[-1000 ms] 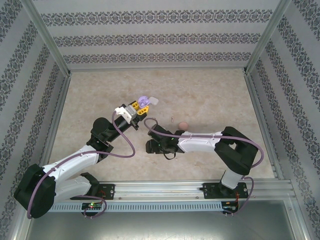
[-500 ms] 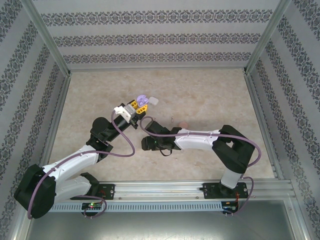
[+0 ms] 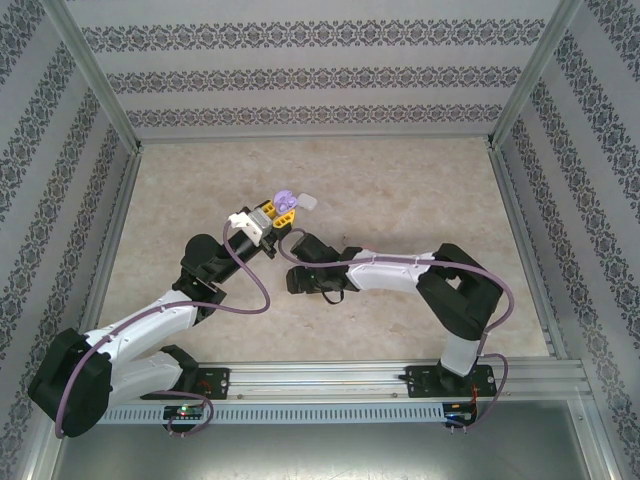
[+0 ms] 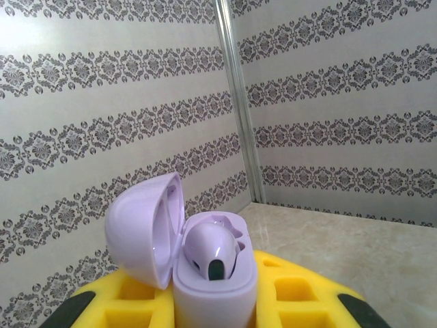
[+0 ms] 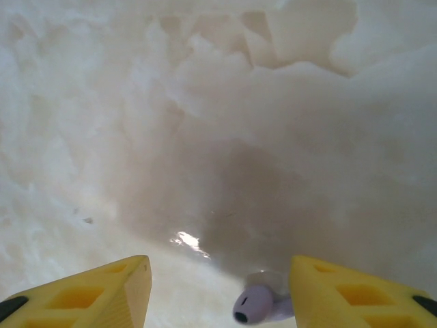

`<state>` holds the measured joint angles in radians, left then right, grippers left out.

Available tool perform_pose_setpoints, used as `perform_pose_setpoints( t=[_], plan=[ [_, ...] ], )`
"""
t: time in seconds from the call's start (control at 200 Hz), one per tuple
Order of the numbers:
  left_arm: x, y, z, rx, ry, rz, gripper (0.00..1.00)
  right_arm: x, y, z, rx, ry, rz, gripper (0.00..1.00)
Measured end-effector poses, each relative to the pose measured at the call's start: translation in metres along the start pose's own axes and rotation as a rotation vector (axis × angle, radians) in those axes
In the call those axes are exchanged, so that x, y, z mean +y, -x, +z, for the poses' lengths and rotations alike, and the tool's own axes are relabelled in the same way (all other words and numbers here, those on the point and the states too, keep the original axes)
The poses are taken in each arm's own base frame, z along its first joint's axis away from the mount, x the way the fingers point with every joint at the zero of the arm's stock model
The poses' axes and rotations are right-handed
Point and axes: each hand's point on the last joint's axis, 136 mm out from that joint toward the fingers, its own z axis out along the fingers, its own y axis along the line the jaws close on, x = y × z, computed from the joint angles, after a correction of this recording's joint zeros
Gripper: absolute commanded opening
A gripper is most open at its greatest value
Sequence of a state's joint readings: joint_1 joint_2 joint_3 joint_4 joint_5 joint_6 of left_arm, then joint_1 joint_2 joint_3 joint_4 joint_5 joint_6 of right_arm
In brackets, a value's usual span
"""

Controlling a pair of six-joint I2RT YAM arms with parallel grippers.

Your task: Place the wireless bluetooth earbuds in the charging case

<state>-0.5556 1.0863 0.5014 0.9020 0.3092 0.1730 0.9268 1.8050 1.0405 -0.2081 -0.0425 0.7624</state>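
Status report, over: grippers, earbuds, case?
Left gripper shut on purple case, lid open, one earbud seated. Right gripper open, low over table, straddling loose purple earbud. Other slot looks empty.

The purple charging case is standing upright and open. Its rounded lid is leaning back to the case's left on the hinge and showing its hollow inside. The left gripper is clamping the case's lower body. One glossy purple earbud is sitting inside the case with its rounded head pointing up and a dark mark showing on its front. A second purple earbud is lying on its side on the pale table, outside the case. Its dark opening is facing lower left and its stem is trailing right.
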Motion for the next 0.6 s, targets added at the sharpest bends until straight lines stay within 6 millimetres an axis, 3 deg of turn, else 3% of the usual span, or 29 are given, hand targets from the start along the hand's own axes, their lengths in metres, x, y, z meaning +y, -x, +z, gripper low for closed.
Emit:
perform_pose_setpoints(
  t=[0.335,0.605],
  plan=[
    [0.0,-0.001,0.0,0.005,-0.001,-0.002,0.0,-0.005,-0.006,0.003,0.0,0.002,0.002,0.56],
    [0.0,-0.001,0.0,0.005,-0.001,-0.002,0.0,-0.007,-0.024,-0.005,0.018,0.007,0.005,0.55]
  ],
)
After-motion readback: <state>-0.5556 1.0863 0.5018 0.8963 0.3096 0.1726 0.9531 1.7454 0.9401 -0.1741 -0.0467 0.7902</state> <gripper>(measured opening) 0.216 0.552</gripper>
